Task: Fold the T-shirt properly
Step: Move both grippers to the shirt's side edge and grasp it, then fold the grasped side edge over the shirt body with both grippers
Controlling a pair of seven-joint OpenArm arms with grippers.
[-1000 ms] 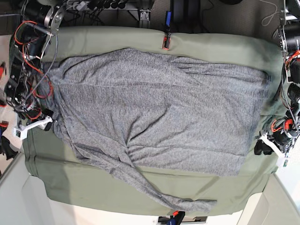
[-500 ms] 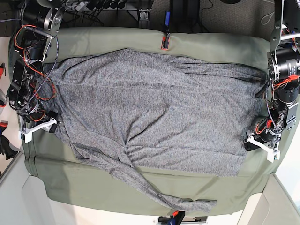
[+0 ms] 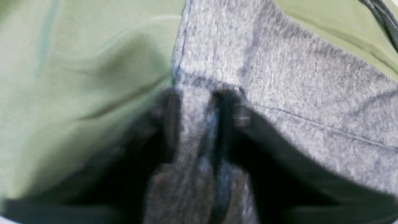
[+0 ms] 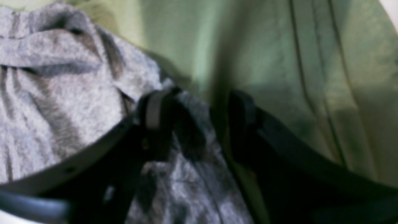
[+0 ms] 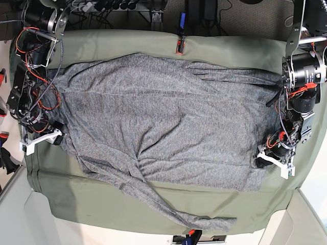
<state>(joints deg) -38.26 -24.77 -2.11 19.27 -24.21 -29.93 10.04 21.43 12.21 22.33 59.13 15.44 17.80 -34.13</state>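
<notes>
The heather-grey T-shirt [image 5: 168,117] lies spread on the olive-green table cloth [image 5: 127,41], with one sleeve [image 5: 204,220] trailing toward the front edge. My left gripper [image 5: 259,161] is at the shirt's left edge. In the left wrist view it [image 3: 199,118] is closing on a strip of the grey fabric [image 3: 295,77]. My right gripper [image 5: 55,133] is at the shirt's right edge. In the right wrist view it [image 4: 199,112] stands open, with a fold of the shirt [image 4: 62,93] lying between the jaws against the left finger [image 4: 154,109].
A red and black clamp [image 5: 180,46] holds the cloth at the back edge and another [image 5: 190,235] at the front edge. Cables and arm bases stand along the back and both sides. The cloth [image 4: 295,62] shows bare beside the shirt's edges.
My left arm has come in from the table's left side onto the shirt's left edge, and that edge has stayed nearly in place. My right gripper has moved slightly onto the right edge.
</notes>
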